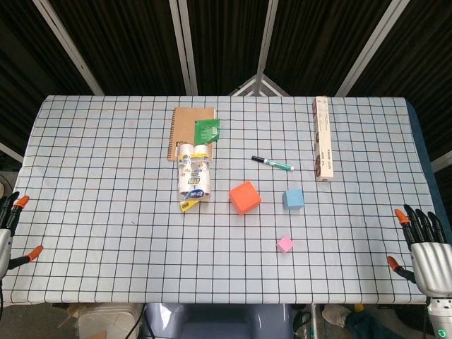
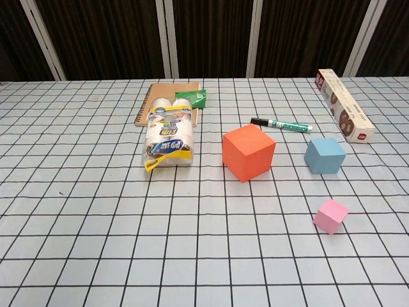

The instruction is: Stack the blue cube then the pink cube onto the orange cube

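Right hand fingers: the fingers (image 1: 418, 219) of the right hand (image 1: 426, 253) are spread apart with orange tips and grasp nothing; seen only in the head view, at the near right edge of the table (image 1: 92, 162).
Left hand fingers: the fingers (image 1: 15, 206) of the left hand (image 1: 8, 233) stand apart, released, holding nothing; the hand is partly cut off at the near left edge of the head view.
Hands and cubes: both hands lie well apart from all three cubes.
Orange cube: the orange cube (image 2: 248, 152) sits on the table near its middle, turned with one corner toward the robot, nothing on top of it.
Blue cube: the blue cube (image 2: 324, 155) stands on the table to the right of the orange cube, near it but not touching.
Pink cube: the pink cube (image 2: 331, 215) is the smallest, on the table nearer the robot than the blue cube, apart from both others.
Marker: a green and white marker (image 2: 281, 124) with a black cap lies behind the orange and blue cubes.
Long box: a long box (image 2: 344, 114) lies toward the far right.
Wrapped pack: a clear wrapped pack (image 2: 169, 139) of white rolls lies left of the orange cube, its far end over a brown spiral notebook (image 2: 165, 99).
Green packet: a green packet (image 2: 191, 98) rests on the notebook's right side.
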Controlling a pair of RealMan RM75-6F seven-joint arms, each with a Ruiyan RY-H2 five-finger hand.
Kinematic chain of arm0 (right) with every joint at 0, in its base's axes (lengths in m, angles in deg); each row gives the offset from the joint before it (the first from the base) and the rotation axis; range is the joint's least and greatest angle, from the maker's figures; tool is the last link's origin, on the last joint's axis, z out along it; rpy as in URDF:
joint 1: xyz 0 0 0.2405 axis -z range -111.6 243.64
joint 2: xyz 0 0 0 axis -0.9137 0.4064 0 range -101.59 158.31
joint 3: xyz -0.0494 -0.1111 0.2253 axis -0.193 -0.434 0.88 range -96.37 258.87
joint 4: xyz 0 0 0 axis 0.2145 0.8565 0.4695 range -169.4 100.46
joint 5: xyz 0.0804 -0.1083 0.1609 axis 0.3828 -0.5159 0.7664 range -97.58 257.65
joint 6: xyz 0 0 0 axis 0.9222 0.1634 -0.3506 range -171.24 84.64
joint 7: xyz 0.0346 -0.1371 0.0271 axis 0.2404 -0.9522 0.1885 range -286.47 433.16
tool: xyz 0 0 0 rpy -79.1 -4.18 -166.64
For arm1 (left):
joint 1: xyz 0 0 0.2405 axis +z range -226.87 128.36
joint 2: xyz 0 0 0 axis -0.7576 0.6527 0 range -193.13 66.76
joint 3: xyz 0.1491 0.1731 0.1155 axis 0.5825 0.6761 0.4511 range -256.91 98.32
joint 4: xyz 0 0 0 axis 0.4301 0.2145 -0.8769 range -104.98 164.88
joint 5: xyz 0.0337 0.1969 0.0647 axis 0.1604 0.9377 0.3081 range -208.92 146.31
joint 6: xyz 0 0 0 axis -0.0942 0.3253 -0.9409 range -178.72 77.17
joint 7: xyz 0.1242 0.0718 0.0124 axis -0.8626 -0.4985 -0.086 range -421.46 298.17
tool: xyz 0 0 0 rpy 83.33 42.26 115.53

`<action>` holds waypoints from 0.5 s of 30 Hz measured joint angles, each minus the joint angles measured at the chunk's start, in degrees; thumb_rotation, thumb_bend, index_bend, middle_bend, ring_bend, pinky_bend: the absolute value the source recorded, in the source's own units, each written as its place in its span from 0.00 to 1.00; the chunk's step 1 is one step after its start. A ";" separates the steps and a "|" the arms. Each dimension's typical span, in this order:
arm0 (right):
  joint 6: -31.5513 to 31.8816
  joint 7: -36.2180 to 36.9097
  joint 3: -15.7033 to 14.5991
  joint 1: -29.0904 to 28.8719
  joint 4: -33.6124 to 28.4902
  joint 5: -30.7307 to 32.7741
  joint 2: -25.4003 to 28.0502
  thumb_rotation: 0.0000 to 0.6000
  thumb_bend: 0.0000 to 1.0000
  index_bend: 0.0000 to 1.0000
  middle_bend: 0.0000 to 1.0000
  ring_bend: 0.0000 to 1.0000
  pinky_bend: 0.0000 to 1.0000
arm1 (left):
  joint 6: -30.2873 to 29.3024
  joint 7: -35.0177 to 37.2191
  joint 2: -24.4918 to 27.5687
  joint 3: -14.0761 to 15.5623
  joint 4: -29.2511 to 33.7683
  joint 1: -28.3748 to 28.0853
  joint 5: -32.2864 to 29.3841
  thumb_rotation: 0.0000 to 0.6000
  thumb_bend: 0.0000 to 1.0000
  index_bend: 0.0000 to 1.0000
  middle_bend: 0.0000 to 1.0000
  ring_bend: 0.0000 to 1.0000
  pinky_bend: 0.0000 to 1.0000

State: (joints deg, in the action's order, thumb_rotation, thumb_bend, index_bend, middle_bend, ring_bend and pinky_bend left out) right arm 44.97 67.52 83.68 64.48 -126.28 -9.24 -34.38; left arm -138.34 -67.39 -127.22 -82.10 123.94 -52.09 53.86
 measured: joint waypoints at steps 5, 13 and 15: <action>-1.11 -0.19 0.48 -0.39 0.43 1.50 -0.38 1.00 0.26 0.00 0.00 0.00 0.00 | 0.71 -0.43 -0.07 -0.03 0.14 -0.27 -0.53 1.00 0.11 0.03 0.00 0.00 0.00; -0.85 1.50 0.87 -0.88 1.98 0.86 -0.97 1.00 0.26 0.00 0.00 0.00 0.00 | -0.22 0.05 0.07 0.26 0.22 0.02 0.51 1.00 0.11 0.03 0.00 0.00 0.00; -0.31 1.54 0.99 -0.90 2.24 0.57 -1.25 1.00 0.26 0.00 0.00 0.00 0.00 | -0.44 0.42 0.13 0.30 0.14 0.11 0.73 1.00 0.11 0.03 0.00 0.00 0.00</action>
State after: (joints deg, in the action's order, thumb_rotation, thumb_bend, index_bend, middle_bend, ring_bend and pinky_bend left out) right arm 44.66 69.07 84.67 63.58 -124.04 -8.67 -35.63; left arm -138.78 -66.97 -127.09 -81.80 124.09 -51.98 54.59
